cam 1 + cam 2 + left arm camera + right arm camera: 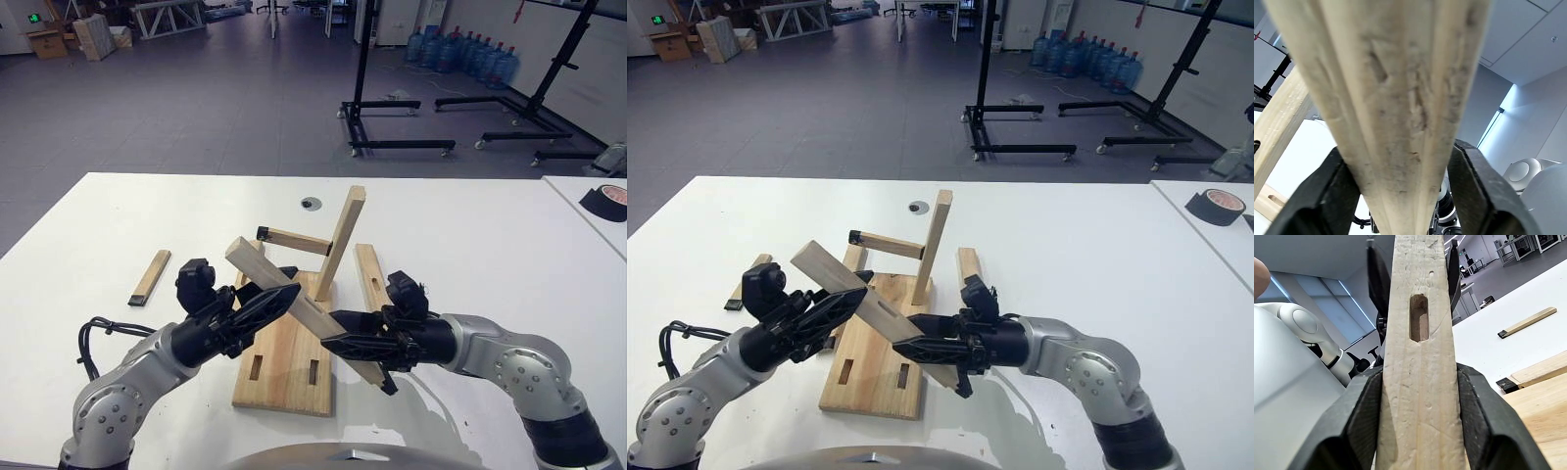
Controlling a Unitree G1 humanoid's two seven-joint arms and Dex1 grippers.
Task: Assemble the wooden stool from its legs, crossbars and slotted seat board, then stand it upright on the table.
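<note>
Both grippers held one long leg (312, 311) over the seat board (284, 380).
With 12 o'clock taken as away from the robot, the leg lay slanted in the air, its high end toward 10 o'clock and its low end toward 4 o'clock. The left gripper (284, 297) was closed tightly on its upper half and the right gripper (331, 328) on its lower half, the fingers pressed on both sides of the wood. The seat board lay flat on the white table (470, 245) under them. At its 12 o'clock end a second leg (343, 235) stood tilted, with a crossbar (297, 240) sticking out toward 9 o'clock. A short piece (150, 277) lay at 10 o'clock from the board, and a flat piece (368, 274) just beside it at 2 o'clock.
</note>
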